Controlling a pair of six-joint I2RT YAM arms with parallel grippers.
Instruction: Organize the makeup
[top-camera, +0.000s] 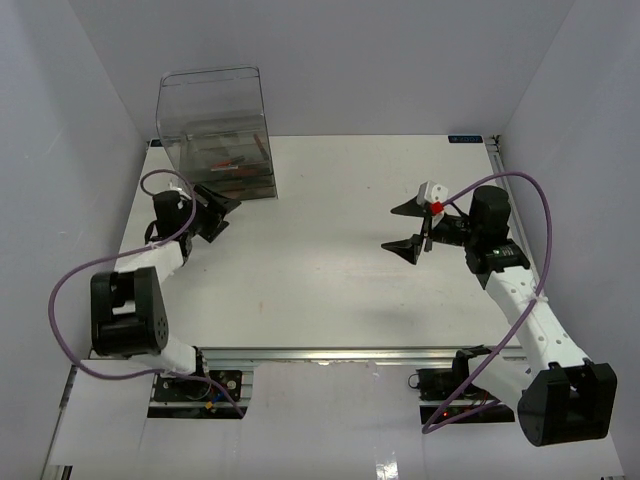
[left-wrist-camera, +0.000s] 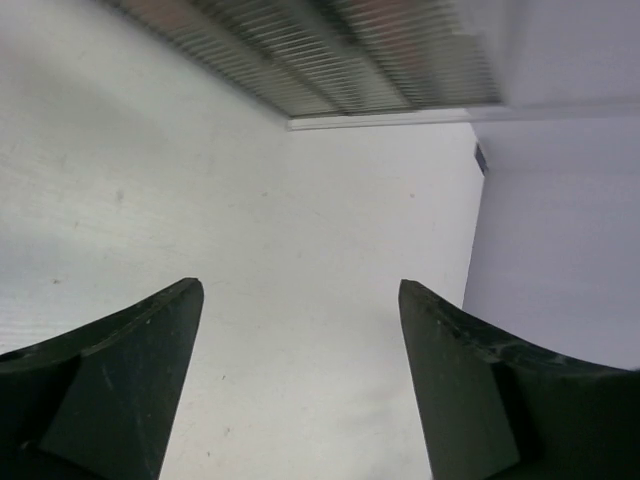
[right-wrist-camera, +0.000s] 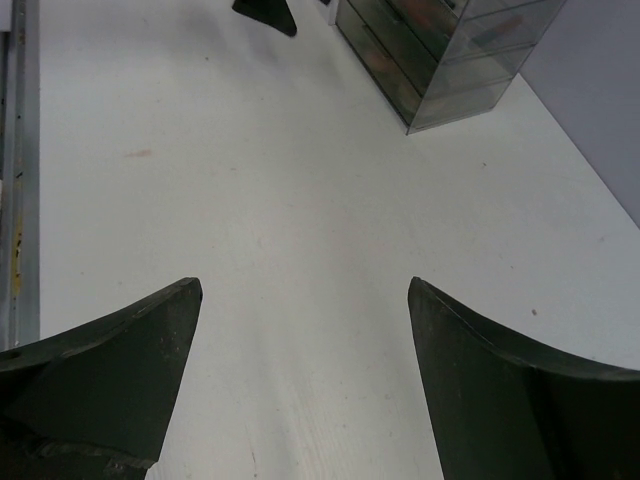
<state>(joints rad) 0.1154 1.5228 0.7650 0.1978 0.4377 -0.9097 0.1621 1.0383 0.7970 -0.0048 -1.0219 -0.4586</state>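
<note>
Red-and-black makeup sticks (top-camera: 230, 165), boxed ahead of wide, empty left gripper (top-camera: 221, 214) and right gripper (top-camera: 397, 229), are judged light, stiff, slippery; gripped mid-barrel.

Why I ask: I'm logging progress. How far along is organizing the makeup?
Looks nearly finished. Done: makeup sits inside the clear drawer box; no loose items show on the table. In hand: nothing, the left gripper and right gripper are open and empty. Left: nothing visible, though drawer contents are blurry.
</note>
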